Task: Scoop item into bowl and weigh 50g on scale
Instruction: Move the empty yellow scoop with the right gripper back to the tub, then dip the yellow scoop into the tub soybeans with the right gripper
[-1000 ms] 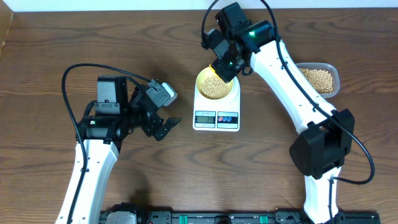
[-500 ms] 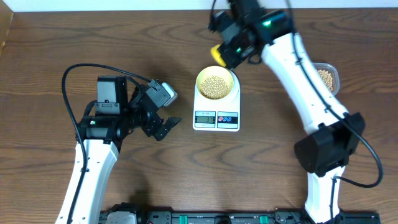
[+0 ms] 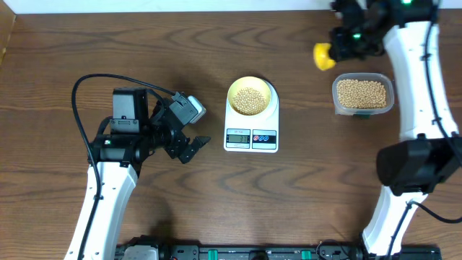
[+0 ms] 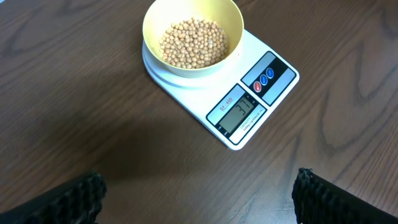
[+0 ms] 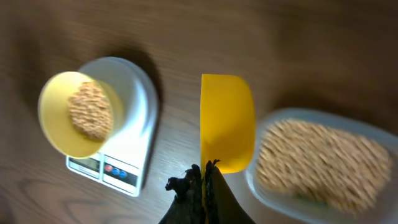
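Beans (image 3: 250,100) sitting in bowl (image 3: 271,91) on scale (image 3: 251,137), R gripper (image 5: 205,177) pinched tight on yellow scoop (image 5: 227,121), seemingly empty, near clear bean container (image 3: 363,94), L gripper (image 4: 199,193) spread wide, apart, left of scale.

Surface (image 3: 216,209): dark brown wood grain, lines running side to side in overhead view. White band (image 3: 144,6) borders far edge, behind scale.

Scale (image 3: 251,139): white, sits flat on surface, display edge facing robot side. Wood shows on every side of it in left wrist view.

Clear container (image 3: 336,95): rests on surface right of scale, slightly farther back, well apart from it. Right wrist view is blurred; strip of wood shows between container and scale.
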You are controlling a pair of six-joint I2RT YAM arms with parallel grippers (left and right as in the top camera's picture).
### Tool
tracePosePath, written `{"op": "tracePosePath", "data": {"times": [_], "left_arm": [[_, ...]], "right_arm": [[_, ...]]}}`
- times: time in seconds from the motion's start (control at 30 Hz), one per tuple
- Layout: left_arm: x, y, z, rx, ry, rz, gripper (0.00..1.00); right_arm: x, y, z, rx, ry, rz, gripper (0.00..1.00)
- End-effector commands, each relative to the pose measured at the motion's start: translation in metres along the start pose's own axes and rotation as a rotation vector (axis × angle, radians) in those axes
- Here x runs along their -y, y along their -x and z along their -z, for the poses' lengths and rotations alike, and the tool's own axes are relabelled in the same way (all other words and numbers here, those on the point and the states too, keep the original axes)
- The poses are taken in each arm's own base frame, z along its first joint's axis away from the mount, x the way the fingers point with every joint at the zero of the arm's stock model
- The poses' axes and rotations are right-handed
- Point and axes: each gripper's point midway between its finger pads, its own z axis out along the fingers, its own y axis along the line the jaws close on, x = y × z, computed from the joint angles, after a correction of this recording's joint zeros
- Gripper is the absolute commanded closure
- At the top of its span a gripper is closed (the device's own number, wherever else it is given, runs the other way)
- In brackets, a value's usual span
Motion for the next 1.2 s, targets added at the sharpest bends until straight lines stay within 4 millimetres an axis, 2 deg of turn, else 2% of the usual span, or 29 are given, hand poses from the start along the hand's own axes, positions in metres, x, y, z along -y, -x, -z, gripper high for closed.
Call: {"op": "tracePosePath", "data": {"times": [0.0, 0.23, 0.4, 0.8, 1.17], "left_arm": [[-0.001, 0.006, 0.002, 0.012, 0.001, 0.004, 0.03], [-0.001, 0.006, 0.002, 0.012, 0.001, 0.004, 0.02], [-0.001, 0.006, 0.002, 0.012, 0.001, 0.004, 0.02], [-0.001, 0.006, 0.002, 0.012, 0.001, 0.003, 0.03], [-0.001, 0.006, 0.002, 0.013, 0.001, 0.004, 0.02]], "right_arm": [[0.024, -0.004, 0.025, 0.032, -0.011, -0.08, 0.99], [0.062, -0.024, 0.035, -0.012, -0.056, -0.177, 0.99], [0.072, -0.036, 0.031, -0.059, -0.09, -0.191, 0.99], [0.088, -0.071, 0.006, -0.202, -0.156, -0.22, 0.99], [0.099, -0.075, -0.006, -0.217, -0.194, -0.195, 0.99]]}}
